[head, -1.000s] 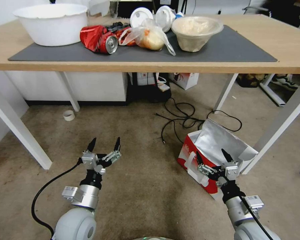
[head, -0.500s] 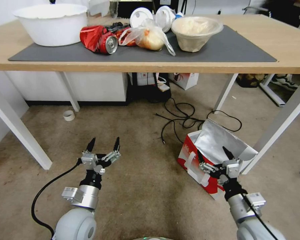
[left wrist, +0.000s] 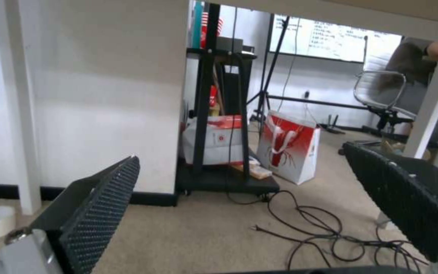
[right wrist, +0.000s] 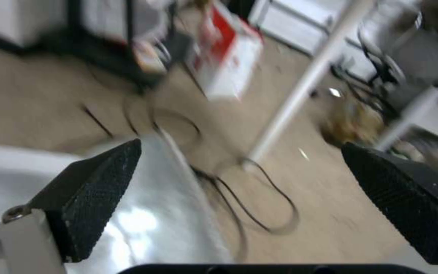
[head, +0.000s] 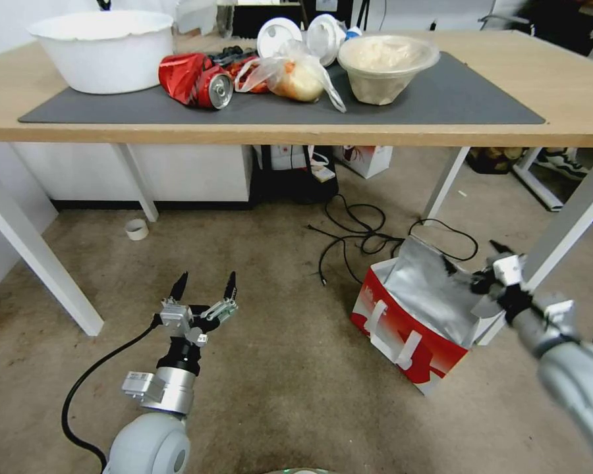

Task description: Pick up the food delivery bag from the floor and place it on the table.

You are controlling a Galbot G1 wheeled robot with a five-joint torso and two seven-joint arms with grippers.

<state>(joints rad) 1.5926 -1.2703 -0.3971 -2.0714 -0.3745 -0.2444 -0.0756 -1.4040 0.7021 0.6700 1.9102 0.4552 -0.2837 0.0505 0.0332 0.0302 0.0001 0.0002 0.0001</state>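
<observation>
The food delivery bag stands open on the floor by the right table leg, red and white outside with silver foil lining and white loop handles. My right gripper hangs open over the bag's far right rim, with nothing between its fingers; in the right wrist view the right gripper has foil under one finger. My left gripper hovers open and idle above bare carpet to the left, seen also as the left gripper facing under the table. The table bears a dark grey mat.
On the mat sit a white bowl, a crushed red can, a plastic bag of food and a lidded bowl. Black cables lie behind the bag. A white table leg stands just right of it. A tape roll lies left.
My right arm has swung right and away, from the bag's near side to over its far right rim. The left arm has not moved.
</observation>
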